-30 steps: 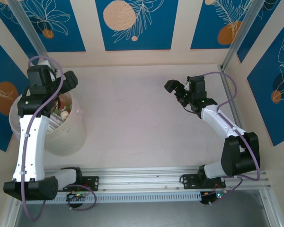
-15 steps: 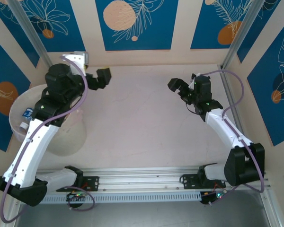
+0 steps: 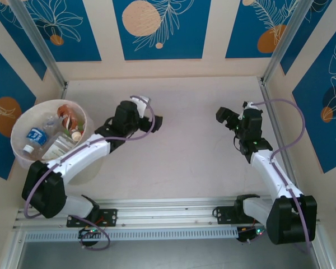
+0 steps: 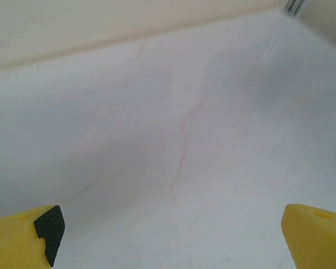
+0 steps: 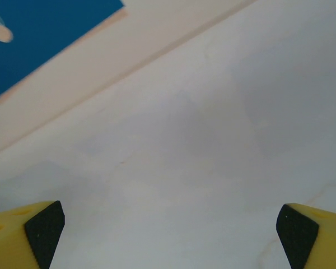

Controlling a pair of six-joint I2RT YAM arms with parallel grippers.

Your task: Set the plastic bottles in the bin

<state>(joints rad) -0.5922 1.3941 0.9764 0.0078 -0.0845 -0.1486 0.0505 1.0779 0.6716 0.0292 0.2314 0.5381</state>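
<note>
Pink-white bin point(image 3: 18, 124) at nine o'clock holds the plastic bottles point(image 3: 37, 135), so left gripper point(image 4: 173, 227) and right gripper point(image 5: 171, 224) likely hang spread wide, empty.

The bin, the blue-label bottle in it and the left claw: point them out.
bin point(image 3: 13, 137): top external view, on its left rim.
blue-label bottle point(image 3: 35, 135): top external view, on its label.
left claw point(image 4: 171, 235): left wrist view, midway between its open fingertips.
</note>
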